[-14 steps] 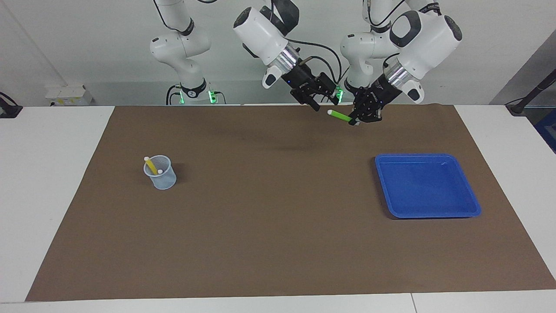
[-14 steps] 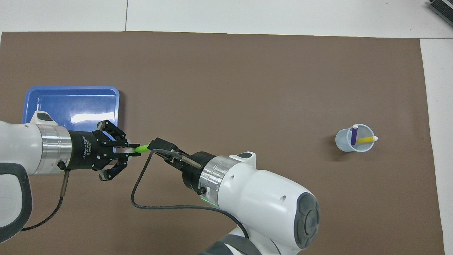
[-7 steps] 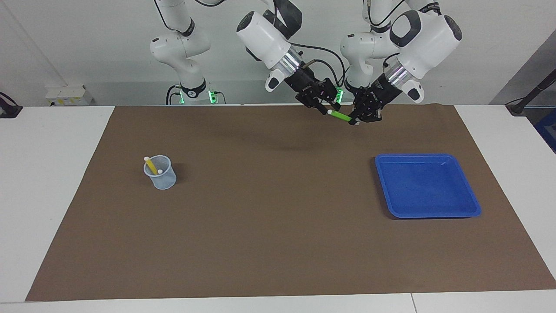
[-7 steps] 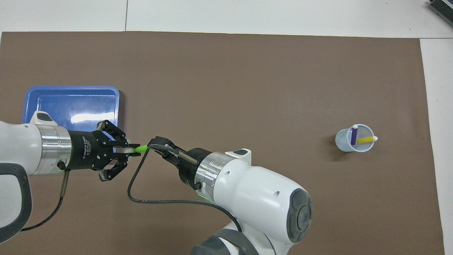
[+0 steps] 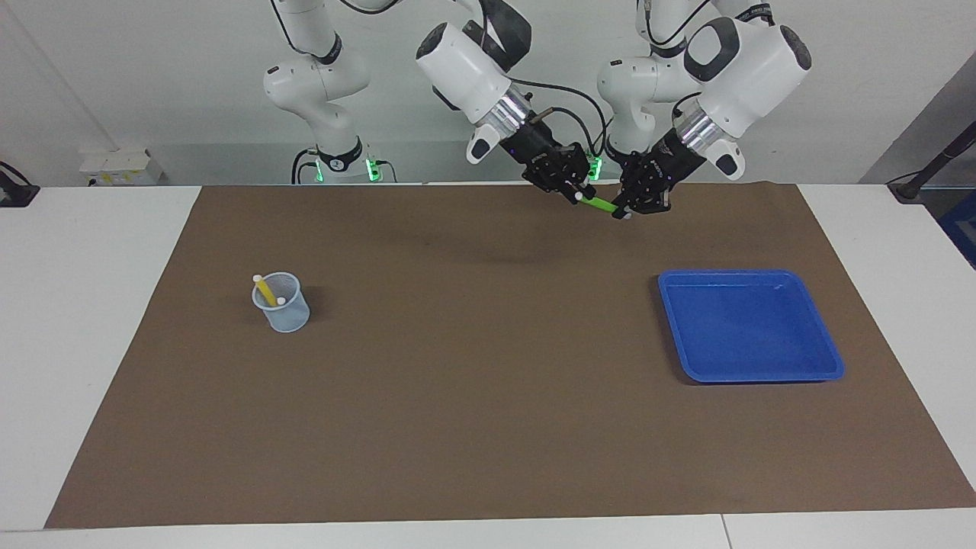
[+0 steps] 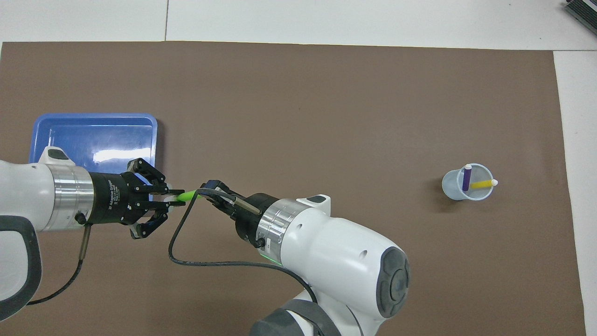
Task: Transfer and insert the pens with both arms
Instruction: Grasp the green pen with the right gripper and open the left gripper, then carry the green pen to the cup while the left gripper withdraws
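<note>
Above the brown mat (image 5: 488, 427), my left gripper (image 5: 627, 210) stays clamped on one end of the green pen (image 5: 600, 203), while my right gripper (image 5: 577, 195) has come in around the whitish cap end; whether it grips yet I cannot tell. The yellow pen (image 6: 482, 184) and purple pen (image 6: 467, 178) stand in the cup (image 6: 454, 190); the blue tray (image 5: 808, 369) lies toward my left arm's end.

Your right gripper (image 5: 577, 195) has closed in on the green pen (image 5: 600, 203) since a second ago: it stood just short of the pen's whitish cap end then, and now sits at that end. Its jaws have been narrowing as it came, and whether they grip yet cannot be told.
</note>
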`<state>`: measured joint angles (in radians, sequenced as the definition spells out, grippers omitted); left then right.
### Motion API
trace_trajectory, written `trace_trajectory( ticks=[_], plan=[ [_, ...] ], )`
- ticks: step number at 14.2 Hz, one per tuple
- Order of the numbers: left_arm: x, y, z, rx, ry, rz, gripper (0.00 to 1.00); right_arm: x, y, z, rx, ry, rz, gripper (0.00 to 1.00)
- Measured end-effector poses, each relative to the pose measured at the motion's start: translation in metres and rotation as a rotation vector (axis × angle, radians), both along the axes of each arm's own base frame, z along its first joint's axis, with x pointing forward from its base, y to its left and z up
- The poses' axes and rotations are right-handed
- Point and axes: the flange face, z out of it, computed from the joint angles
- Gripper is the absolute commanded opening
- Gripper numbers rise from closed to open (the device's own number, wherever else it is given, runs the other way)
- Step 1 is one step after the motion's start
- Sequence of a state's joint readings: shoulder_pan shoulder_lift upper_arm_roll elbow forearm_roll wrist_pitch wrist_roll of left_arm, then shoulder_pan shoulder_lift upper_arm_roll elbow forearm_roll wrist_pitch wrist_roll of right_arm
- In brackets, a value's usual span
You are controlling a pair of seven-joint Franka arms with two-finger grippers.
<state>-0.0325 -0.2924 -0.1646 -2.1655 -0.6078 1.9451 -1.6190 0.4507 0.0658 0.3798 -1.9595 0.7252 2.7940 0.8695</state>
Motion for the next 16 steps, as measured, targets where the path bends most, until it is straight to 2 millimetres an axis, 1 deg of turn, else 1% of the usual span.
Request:
trace_trajectory(
  ticks=[1, 2, 3, 6, 7, 8, 9, 10, 12, 13, 16],
  plan=[
    [-0.0002, -0.0001, -0.0003, 0.000, 0.001, 0.000, 0.00, -0.0004, 0.0005, 0.0004, 0.001, -0.001, 0.001, 0.16],
    [-0.0009, -0.0012, -0.0015, 0.001, 0.004, -0.003, 0.00, -0.0003, 0.0010, 0.0022, 0.004, -0.004, 0.000, 0.03],
    [-0.0009, -0.0008, -0.0013, 0.001, 0.003, -0.002, 0.00, -0.0002, 0.0010, 0.0019, 0.003, -0.004, 0.000, 0.00],
    [-0.0011, 0.0000, -0.0010, 0.001, 0.003, 0.000, 0.00, 0.0000, 0.0010, 0.0009, 0.002, -0.002, 0.000, 0.00],
    [-0.0011, 0.0000, -0.0011, 0.001, 0.003, 0.000, 0.07, 0.0000, 0.0010, 0.0008, 0.002, -0.002, 0.000, 0.00],
    [-0.0011, 0.0000, -0.0012, 0.001, 0.003, 0.000, 0.48, 0.0001, 0.0010, 0.0007, 0.002, -0.002, 0.000, 0.00],
    [-0.0011, 0.0001, -0.0012, 0.001, 0.003, 0.000, 0.51, 0.0001, 0.0010, 0.0007, 0.002, -0.002, 0.000, 0.00],
    [-0.0012, 0.0001, -0.0008, 0.000, 0.002, 0.001, 0.63, 0.0003, 0.0011, -0.0002, 0.001, -0.001, 0.000, 0.00],
    [-0.0019, 0.0000, 0.0008, 0.000, 0.000, 0.003, 0.97, 0.0014, 0.0015, -0.0037, -0.001, 0.005, 0.000, 0.00],
    [-0.0022, 0.0000, 0.0018, 0.000, -0.001, 0.005, 1.00, 0.0020, 0.0014, -0.0050, -0.002, 0.007, 0.000, 0.00],
    [-0.0024, 0.0006, 0.0032, -0.001, -0.003, 0.012, 1.00, 0.0052, -0.0017, -0.0059, -0.012, -0.010, 0.010, 0.00]
  ],
)
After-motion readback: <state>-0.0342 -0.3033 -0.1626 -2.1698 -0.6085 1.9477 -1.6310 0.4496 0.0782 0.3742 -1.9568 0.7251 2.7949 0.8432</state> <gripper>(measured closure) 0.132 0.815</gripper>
